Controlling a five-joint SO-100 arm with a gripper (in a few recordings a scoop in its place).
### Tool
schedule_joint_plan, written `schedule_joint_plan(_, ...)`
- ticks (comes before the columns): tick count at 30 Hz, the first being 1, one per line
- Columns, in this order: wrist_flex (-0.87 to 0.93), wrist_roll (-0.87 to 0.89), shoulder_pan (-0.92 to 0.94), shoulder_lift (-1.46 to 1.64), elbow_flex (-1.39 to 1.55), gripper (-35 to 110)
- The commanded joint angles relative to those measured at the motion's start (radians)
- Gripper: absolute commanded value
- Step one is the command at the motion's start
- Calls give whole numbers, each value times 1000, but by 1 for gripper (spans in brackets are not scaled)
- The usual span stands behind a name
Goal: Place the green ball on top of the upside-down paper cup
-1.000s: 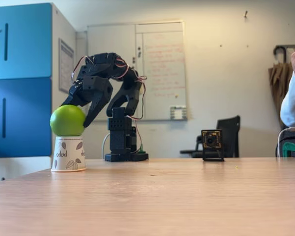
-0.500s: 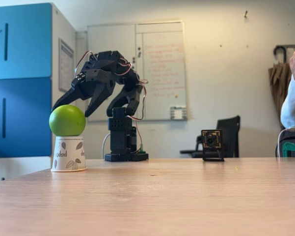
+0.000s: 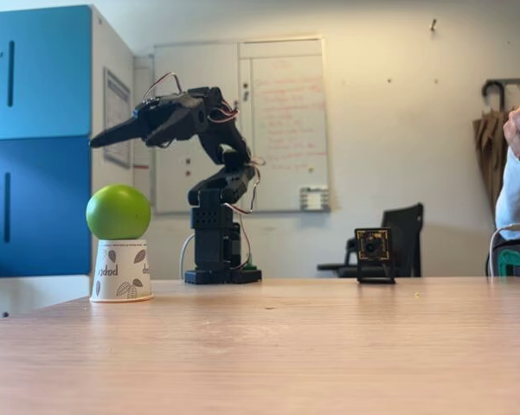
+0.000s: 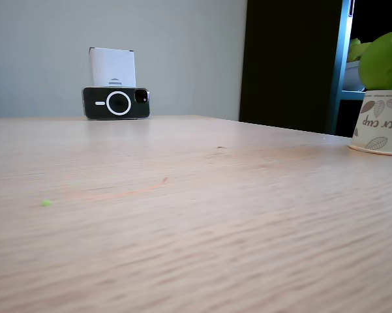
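Observation:
The green ball (image 3: 118, 212) rests on top of the upside-down paper cup (image 3: 121, 271), a white cup with leaf prints at the table's left. My black gripper (image 3: 97, 139) is raised well above the ball and points left. Its fingers are part open with nothing held, clear of the ball. At the right edge of another fixed view, the green ball (image 4: 385, 62) sits on the cup (image 4: 380, 124), partly cut off.
The arm's base (image 3: 215, 251) stands behind the cup. A small camera on a stand (image 3: 374, 253) sits mid-table toward the right. A person (image 3: 515, 181) is at the right edge. A phone (image 4: 116, 102) leans against a white box (image 4: 112, 67). A green speck (image 4: 46, 203) lies on the wood.
The gripper has let go of the ball, lifted up and away from it, and its fingers have stayed part open. Ball and cup stay in place.

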Motion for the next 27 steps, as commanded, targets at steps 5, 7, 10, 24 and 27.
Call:
schedule_joint_plan(5, -15, -3, -155, 153, 8, 30)
schedule_joint_plan(7, 2, -3, -190, 195, 37, 24)
schedule_joint_plan(10, 71, 11, -230, 245, 81, 11)
schedule_joint_plan(24, 417, 6, -255, 272, 273, 0)
schedule_joint_plan(27, 451, 5, -255, 273, 331, 0)
